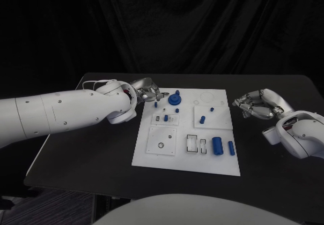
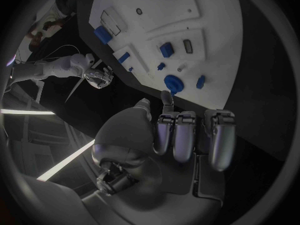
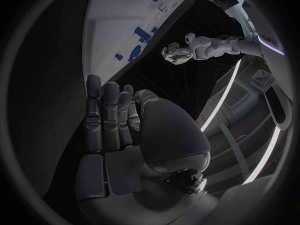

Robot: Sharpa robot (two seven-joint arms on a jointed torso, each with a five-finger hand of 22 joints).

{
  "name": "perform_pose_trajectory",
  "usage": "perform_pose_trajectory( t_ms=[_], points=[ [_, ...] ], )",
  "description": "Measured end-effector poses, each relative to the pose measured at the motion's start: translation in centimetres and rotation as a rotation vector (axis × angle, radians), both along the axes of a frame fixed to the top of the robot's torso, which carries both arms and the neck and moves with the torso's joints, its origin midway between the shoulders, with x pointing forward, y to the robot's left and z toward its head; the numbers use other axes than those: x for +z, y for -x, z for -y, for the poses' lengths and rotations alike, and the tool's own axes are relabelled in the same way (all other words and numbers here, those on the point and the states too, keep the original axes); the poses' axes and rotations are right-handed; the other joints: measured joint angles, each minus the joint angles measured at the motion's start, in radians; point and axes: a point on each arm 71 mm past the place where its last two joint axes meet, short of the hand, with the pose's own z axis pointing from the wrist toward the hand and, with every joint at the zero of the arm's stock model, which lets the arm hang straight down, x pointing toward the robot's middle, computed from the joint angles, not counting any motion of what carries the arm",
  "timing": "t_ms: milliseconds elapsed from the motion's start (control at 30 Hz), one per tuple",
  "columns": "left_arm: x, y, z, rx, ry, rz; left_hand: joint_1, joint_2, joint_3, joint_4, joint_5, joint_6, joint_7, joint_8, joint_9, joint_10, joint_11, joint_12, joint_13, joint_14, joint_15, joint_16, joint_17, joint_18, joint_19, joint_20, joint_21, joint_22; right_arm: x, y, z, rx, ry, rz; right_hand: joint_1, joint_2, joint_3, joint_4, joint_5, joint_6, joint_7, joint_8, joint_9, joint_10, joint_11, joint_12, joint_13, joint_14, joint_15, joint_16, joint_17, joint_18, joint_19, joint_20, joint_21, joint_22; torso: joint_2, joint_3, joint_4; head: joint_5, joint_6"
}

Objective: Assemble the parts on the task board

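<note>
The white task board (image 1: 154,154) lies in the middle of the black table. A round blue part with a peg (image 1: 175,99) stands near its far edge, with small blue parts (image 1: 166,117) around it. A thick blue cylinder (image 1: 217,145) and a slim one (image 1: 231,148) lie near the front right. My left hand (image 1: 147,90) hovers at the board's far left corner, fingers (image 2: 187,135) curled in and holding nothing, just short of the round part (image 2: 174,83). Off the board's right edge, my right hand (image 1: 258,105) holds nothing, its fingers (image 3: 106,115) loosely extended.
A raised white square (image 1: 221,123) on the board's right carries two small blue parts. Recessed slots (image 1: 196,144) sit near the board's front. Bare black table (image 1: 88,150) lies to both sides, and its edges are close to the board's front.
</note>
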Motion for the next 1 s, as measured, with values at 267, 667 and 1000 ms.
perform_pose_trajectory(
  t_ms=[267,667,1000],
  points=[
    [1.6,-1.6,-1.0,-0.017,-0.106,-0.035,0.047,-0.004,-0.004,0.004,-0.051,-0.004,0.004,-0.005,-0.009,0.000,0.000,0.000,0.000,0.000,0.000,0.000,0.000,-0.010,0.000,0.000,0.019,0.000,0.0,-0.1,-0.3,0.004,-0.002,0.007,0.000,0.000,0.000,0.000,0.000,0.000,0.000,0.000,0.000,0.001,0.001,0.000,0.005,0.006,0.000,0.000,0.007,0.000,0.000,0.000,0.000,0.000,-0.001,0.0011,-0.0005,0.001,0.000],
    [1.1,-3.8,-1.1,-0.023,-0.220,-0.104,0.090,0.005,0.009,0.000,-0.075,-0.004,0.004,-0.005,-0.013,0.000,0.000,0.001,0.001,0.000,0.000,0.000,0.000,-0.017,0.000,0.000,0.019,0.000,0.0,-0.3,-0.5,0.011,-0.003,0.018,0.000,0.000,0.006,0.000,0.005,0.000,0.000,0.000,0.000,0.008,0.000,0.004,0.007,0.007,0.000,0.000,0.008,0.000,0.004,0.004,0.000,0.002,0.000,0.0022,-0.0005,-0.007,0.000],
    [0.2,-4.8,-0.7,-0.018,-0.298,-0.124,0.017,0.014,-0.017,0.017,-0.133,0.025,0.002,-0.005,-0.014,0.000,0.000,0.001,0.001,0.000,0.000,0.000,0.000,-0.016,0.000,0.000,0.019,0.000,0.1,-0.3,-0.5,0.014,-0.004,0.029,0.005,-0.005,0.008,-0.003,0.005,-0.005,0.002,0.000,0.000,0.008,0.000,0.004,0.007,0.007,0.000,0.000,0.009,0.000,0.004,0.004,0.000,0.002,0.002,-0.0012,-0.0022,0.008,0.002]
  ],
)
